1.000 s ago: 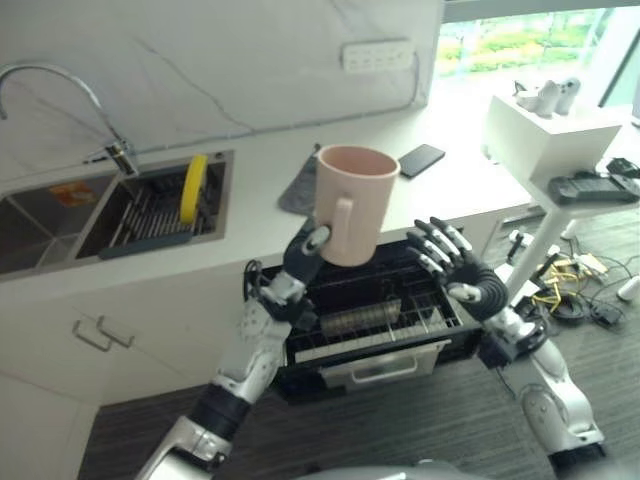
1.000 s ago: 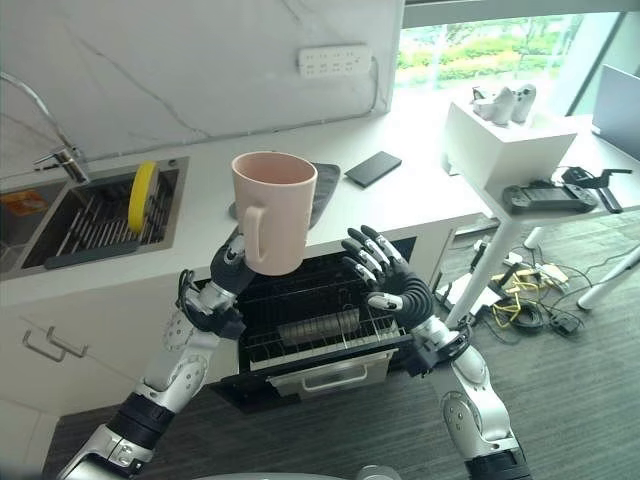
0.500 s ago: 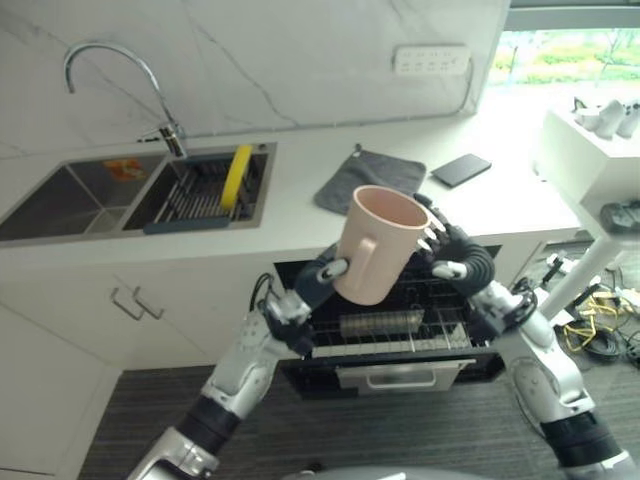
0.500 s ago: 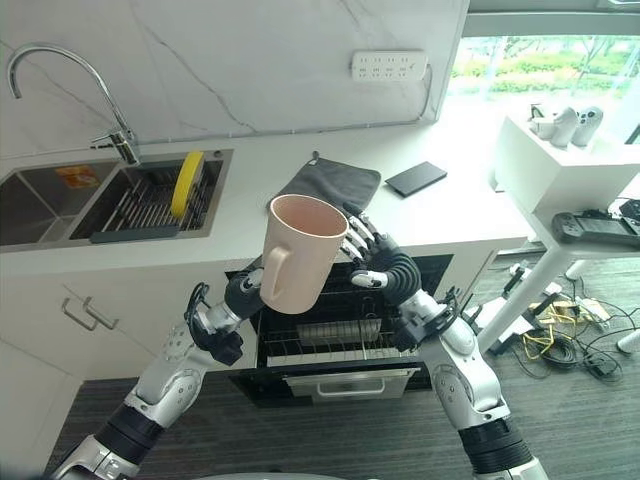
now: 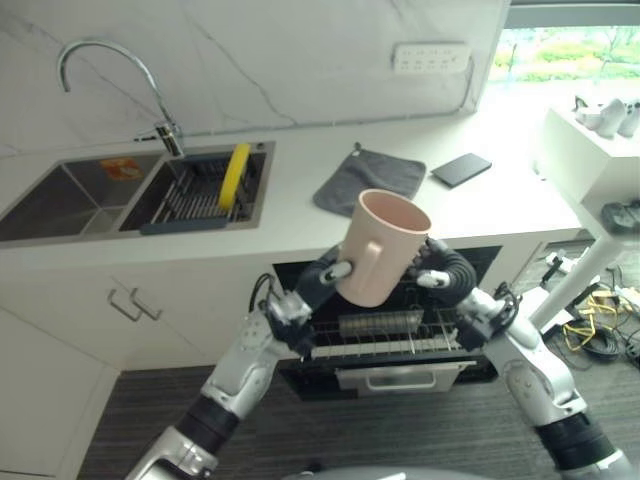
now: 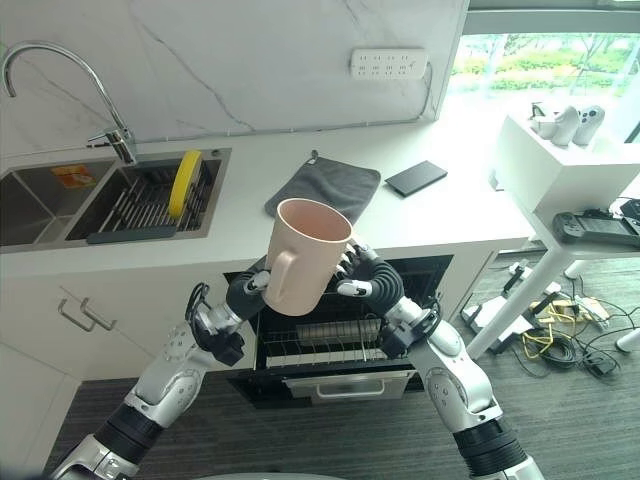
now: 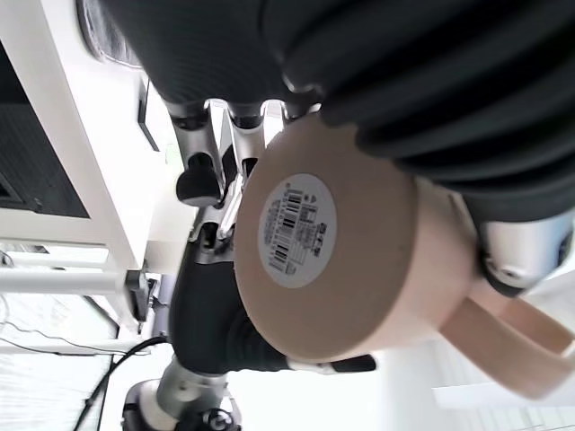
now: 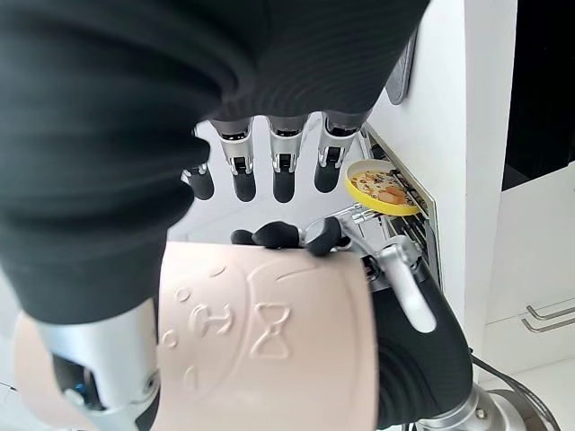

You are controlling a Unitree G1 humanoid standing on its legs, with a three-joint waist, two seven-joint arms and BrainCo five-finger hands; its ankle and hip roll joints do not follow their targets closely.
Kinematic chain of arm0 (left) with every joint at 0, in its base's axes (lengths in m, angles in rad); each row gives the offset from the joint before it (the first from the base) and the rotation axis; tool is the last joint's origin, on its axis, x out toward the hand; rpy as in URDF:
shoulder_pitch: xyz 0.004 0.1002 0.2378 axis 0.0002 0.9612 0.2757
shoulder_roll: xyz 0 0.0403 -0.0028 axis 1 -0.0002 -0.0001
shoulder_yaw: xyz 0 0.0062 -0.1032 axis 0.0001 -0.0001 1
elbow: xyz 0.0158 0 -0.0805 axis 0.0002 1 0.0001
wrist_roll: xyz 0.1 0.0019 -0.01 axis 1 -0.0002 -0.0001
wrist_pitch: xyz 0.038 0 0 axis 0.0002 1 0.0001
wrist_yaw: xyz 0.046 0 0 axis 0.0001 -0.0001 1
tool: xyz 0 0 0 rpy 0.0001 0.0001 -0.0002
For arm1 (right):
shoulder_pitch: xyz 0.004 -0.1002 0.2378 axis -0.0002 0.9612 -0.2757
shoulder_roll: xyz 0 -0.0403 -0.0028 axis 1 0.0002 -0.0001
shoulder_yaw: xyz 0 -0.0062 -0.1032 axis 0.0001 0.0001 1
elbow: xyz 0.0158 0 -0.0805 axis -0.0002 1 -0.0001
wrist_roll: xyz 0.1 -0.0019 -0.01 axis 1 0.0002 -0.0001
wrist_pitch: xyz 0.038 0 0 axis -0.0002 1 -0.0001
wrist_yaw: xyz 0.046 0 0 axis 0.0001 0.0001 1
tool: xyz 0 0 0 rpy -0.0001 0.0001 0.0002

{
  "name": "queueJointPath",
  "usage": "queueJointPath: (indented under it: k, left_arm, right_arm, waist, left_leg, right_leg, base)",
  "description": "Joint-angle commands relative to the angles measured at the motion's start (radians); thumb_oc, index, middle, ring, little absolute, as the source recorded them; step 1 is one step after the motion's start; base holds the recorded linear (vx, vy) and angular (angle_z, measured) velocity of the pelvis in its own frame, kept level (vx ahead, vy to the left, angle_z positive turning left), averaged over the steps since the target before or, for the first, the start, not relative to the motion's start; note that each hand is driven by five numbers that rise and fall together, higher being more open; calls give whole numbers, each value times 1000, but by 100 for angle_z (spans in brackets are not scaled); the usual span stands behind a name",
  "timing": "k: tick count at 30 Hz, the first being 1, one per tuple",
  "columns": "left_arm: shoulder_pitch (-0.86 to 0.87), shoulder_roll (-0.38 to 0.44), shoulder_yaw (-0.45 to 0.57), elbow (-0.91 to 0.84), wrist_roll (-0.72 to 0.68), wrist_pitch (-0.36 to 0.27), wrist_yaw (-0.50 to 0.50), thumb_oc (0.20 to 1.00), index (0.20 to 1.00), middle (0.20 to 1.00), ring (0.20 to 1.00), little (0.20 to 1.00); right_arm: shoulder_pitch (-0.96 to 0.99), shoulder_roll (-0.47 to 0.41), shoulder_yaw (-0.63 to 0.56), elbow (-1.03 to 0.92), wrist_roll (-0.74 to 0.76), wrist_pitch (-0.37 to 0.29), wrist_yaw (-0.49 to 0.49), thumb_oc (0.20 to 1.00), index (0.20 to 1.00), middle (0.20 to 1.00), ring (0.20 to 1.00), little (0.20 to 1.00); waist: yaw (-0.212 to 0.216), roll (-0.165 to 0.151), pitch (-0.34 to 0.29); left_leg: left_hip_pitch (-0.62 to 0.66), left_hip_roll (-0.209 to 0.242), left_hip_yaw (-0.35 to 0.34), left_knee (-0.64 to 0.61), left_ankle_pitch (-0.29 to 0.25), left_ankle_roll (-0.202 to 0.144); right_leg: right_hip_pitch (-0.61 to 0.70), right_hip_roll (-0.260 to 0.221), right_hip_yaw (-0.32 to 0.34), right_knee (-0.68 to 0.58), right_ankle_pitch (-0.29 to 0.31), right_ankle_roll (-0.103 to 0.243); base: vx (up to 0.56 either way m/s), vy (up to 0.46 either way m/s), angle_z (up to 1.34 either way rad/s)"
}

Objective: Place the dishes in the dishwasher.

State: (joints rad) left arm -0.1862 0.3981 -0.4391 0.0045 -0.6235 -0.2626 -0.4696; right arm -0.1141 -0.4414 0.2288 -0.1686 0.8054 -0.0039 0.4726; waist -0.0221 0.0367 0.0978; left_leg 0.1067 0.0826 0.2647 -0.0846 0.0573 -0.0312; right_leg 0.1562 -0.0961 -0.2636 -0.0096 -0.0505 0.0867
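Note:
A pink mug (image 5: pixel 383 248) hangs upright in the air in front of the counter, above the open dishwasher's wire rack (image 5: pixel 400 335). My left hand (image 5: pixel 318 278) is shut on the mug's body from the left. My right hand (image 5: pixel 447 270) sits against the mug's right side. Its fingers (image 8: pixel 283 175) stand open at the far side of the mug (image 8: pixel 269 341) and the thumb presses the near side. The mug's base carries a round label (image 7: pixel 296 224). A yellow plate (image 5: pixel 234 175) stands on edge in the sink's drying rack.
The double sink (image 5: pixel 60 200) with a curved tap (image 5: pixel 105 65) is at the left of the white counter. A grey cloth (image 5: pixel 365 178) and a dark phone (image 5: pixel 461 168) lie on the counter behind the mug. A white side table (image 5: pixel 600 140) stands at the right, with cables on the floor beneath it.
My right hand has moved in from beside the mug and sits open against its right side. The left hand keeps hold of the mug's body, and the mug has sunk slightly.

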Motion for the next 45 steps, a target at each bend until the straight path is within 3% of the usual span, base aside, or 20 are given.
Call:
queueJointPath:
  k: [1, 21, 32, 45]
  left_arm:
    - [-80, 33, -14, -3, 63, -43, 37, 200, 200, 200, 200, 200]
    - [-77, 42, -47, 69, 181, -50, 101, 200, 200, 200, 200, 200]
    - [-97, 33, -69, 77, 173, -51, 104, 200, 200, 200, 200, 200]
    - [-111, 30, -91, 78, 204, -31, 122, 200, 200, 200, 200, 200]
  right_arm:
    - [-89, -17, 2, -94, 15, -17, 11, 1000, 1000, 1000, 1000, 1000]
    - [-112, -17, 40, -113, 15, -6, 24, 1000, 1000, 1000, 1000, 1000]
    - [-148, 6, 90, -115, 25, 23, 25, 1000, 1000, 1000, 1000, 1000]
    - [-187, 16, 126, -117, -3, 12, -6, 1000, 1000, 1000, 1000, 1000]
  waist:
    - [-8, -36, 9]
    - [-2, -32, 7]
    - [5, -28, 6]
    - [12, -26, 3]
  left_leg:
    - [48, 40, 6, 101, -131, -32]
    - [51, 35, -5, 99, -131, -28]
    - [54, 34, -9, 94, -128, -26]
    - [55, 32, -12, 89, -127, -23]
  right_leg:
    - [-15, -77, -3, 17, 5, 58]
    - [-11, -76, 4, 16, 5, 57]
    - [-8, -78, 2, 17, 5, 57]
    - [-7, -80, 3, 15, 6, 58]
  base:
    - [0, 0, 0]
    - [0, 0, 0]
    - [0, 0, 0]
    - [0, -1, 1]
